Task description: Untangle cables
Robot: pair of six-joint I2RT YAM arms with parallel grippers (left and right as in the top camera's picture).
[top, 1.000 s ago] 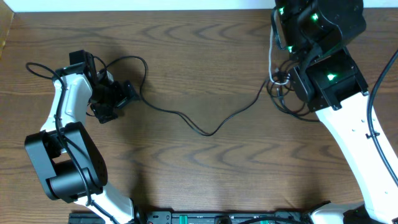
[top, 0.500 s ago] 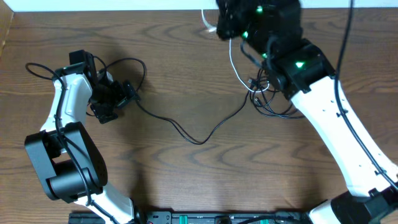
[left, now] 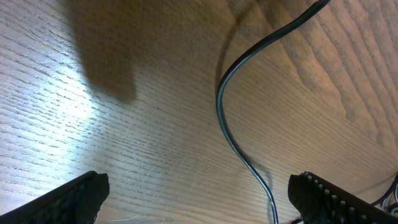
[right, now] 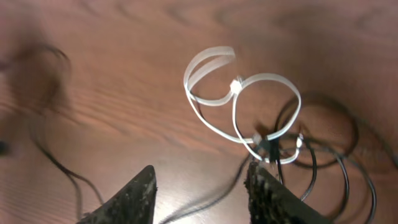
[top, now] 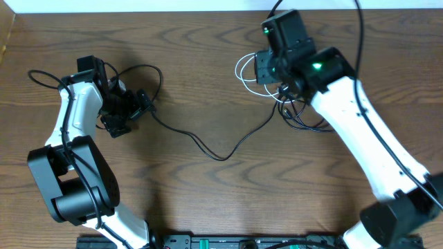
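Beyond right tool (right: 199, 180), white cable (right: 237, 84)

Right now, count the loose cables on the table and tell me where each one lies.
3, I think: the white cable looped beside the right arm; the long black cable stretched across the middle; the coiled black cable under that arm, partly hidden.

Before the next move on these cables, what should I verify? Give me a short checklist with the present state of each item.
1. Right gripper empty, jaws apart: ok.
2. White cable separated from the black cables: not ok, they cross at its lower loop.
3. Which strand lies on top there: cannot tell.
4. Left gripper open: ok.
5. Long black cable lying below its jaws, ungripped: ok.
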